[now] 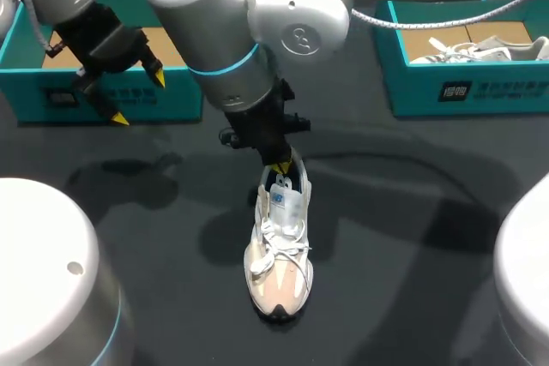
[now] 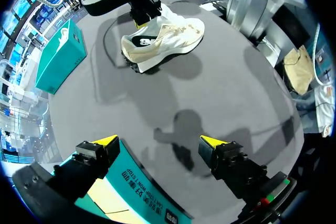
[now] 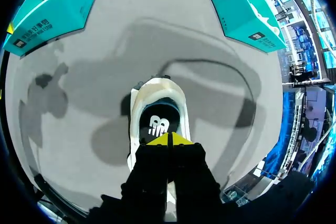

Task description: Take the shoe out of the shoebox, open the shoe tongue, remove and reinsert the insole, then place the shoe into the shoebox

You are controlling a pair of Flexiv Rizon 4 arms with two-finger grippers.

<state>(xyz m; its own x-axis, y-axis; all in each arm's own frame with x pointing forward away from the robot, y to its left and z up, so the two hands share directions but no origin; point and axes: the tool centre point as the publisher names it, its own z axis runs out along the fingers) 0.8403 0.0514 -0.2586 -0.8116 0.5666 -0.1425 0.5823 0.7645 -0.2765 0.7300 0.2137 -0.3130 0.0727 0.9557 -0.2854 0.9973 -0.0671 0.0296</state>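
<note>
A cream and white shoe (image 1: pixel 279 267) stands on the dark table, toe toward the near edge. My right arm reaches in to the middle, and its gripper (image 1: pixel 280 167) is shut, yellow tips together at the shoe's opening (image 3: pixel 157 103), just above the dark insole. Whether it pinches the tongue is hidden. My left gripper (image 1: pixel 137 98) hangs open and empty over the front wall of the left teal shoebox (image 1: pixel 176 96). In the left wrist view its fingertips (image 2: pixel 105 141) straddle that box's edge (image 2: pixel 136 192), and the shoe (image 2: pixel 168 38) lies well ahead.
A second teal shoebox (image 1: pixel 463 83) at the back right holds another white shoe (image 1: pixel 480 47). Both boxes (image 3: pixel 47 9) (image 3: pixel 241 9) lie beyond the shoe in the right wrist view. Bare dark tabletop (image 1: pixel 412 237) surrounds the shoe.
</note>
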